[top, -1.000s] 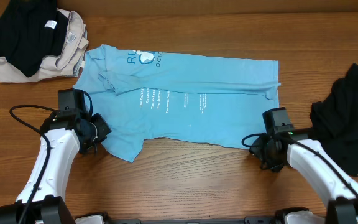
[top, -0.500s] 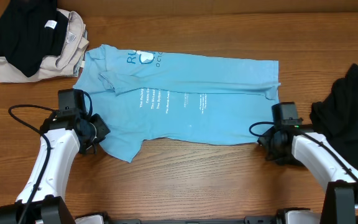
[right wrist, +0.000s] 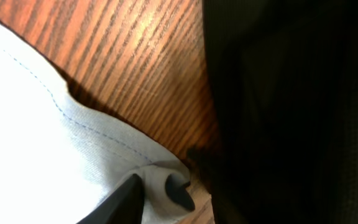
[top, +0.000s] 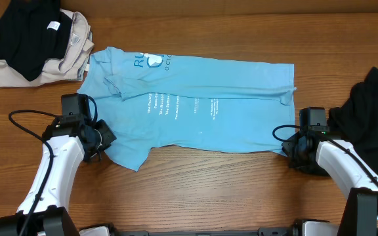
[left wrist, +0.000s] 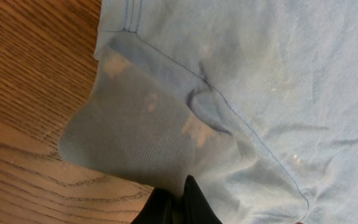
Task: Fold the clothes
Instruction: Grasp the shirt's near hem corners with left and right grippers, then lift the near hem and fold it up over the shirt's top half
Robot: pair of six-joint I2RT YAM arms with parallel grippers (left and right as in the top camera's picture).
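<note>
T-shirt [top: 202, 105] lies spread flat mid-counter [top: 195, 190]. It's soft, light and limp, so grab hems and corners. Left tool [left wrist: 179, 208] pressed together on sleeve edge at 8 o'clock. Right tool [right wrist: 157, 190] straddles hem corner at 4 o'clock; can't tell if pinching.

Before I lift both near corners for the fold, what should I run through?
1. Is the left gripper shut on the T-shirt? ok: the near-left corner is pinched and tents up to it.
2. Is the right gripper placed at the near-right corner? ok: the hem corner sits between its fingers.
3. Is the right grip firm? cannot tell.
4. Is the black garment clear of the right gripper? not ok: it lies right beside that corner and could get caught.
5. Is the T-shirt flat? not ok: creases bunch toward its left end.
</note>
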